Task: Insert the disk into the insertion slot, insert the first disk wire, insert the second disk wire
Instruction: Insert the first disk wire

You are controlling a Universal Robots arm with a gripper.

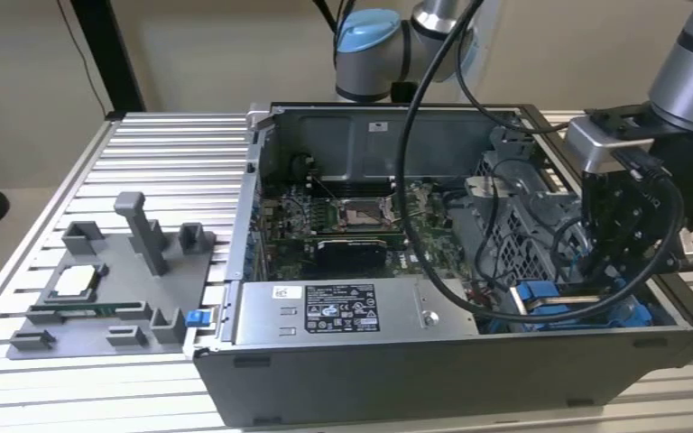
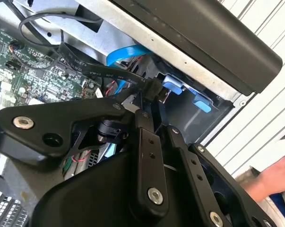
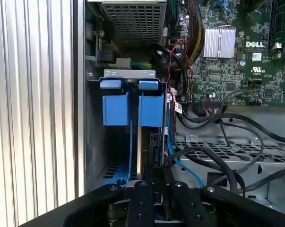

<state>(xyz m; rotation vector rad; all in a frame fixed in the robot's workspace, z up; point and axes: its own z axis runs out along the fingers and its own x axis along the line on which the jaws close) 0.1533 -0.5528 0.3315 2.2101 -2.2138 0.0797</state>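
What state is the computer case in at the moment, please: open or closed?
Open. In the exterior view the computer case has no cover on its upward side, so the motherboard inside lies exposed.

The tabletop is a silvery metal surface made of long ribbed slats. A dark grey computer case with its side panel off lies flat on it and covers much of it. Just beside the case, on the exterior view's left, sits a grey plastic holder tray with upright posts and pockets. In the first wrist view the tabletop runs bare along the case's outer wall.
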